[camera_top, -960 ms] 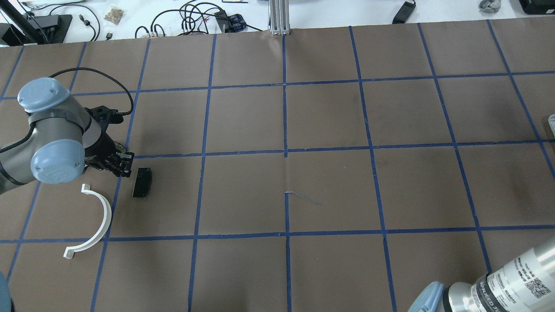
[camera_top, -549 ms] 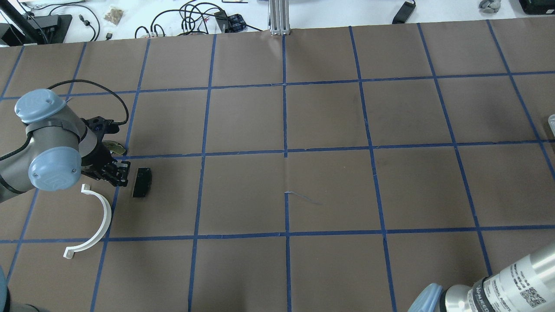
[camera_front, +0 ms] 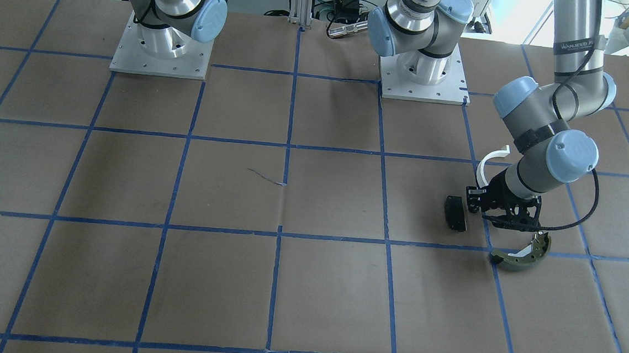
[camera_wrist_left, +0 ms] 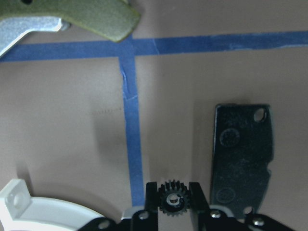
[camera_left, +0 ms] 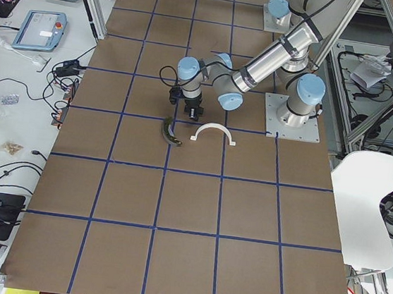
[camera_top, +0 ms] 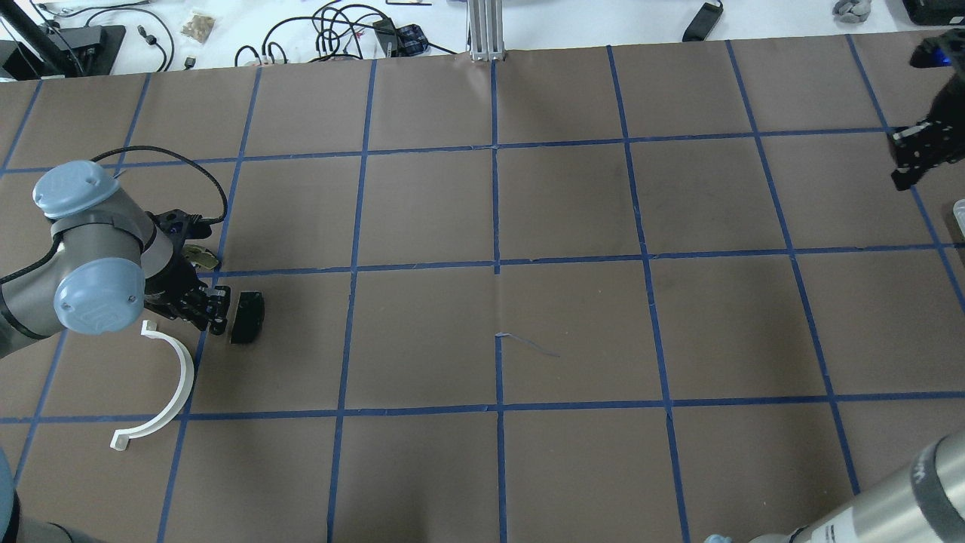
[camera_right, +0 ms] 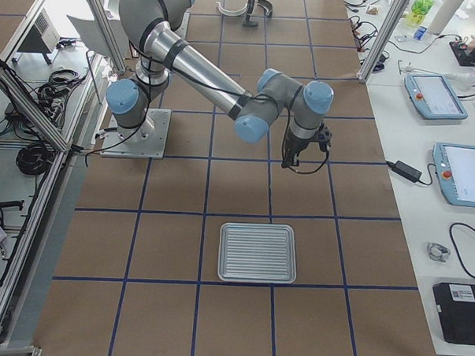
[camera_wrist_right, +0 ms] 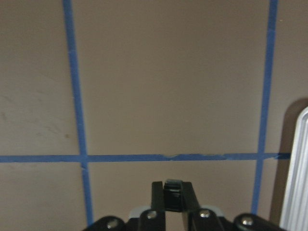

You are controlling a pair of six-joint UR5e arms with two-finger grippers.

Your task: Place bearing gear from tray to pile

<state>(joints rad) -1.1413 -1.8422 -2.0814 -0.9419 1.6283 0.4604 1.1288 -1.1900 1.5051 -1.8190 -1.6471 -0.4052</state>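
Upper-arm label reads roughly "WANJEED". Left gripper pinches the bearing gear low over blue tape, within the pile, between white arc and black pad. Right gripper is clamped on a small dark part, near the tray.

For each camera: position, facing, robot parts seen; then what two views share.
Front: across table, facing robot; bases, left arm.
Overhead: behind robot, downward; left arm, right claw.
Left side: table end; left arm.
Right side: other end; right arm, tray.
Left wrist: downward; left claw gripping gear.
Right wrist: downward; right claw gripping dark part.
Front, overhead share black pad.
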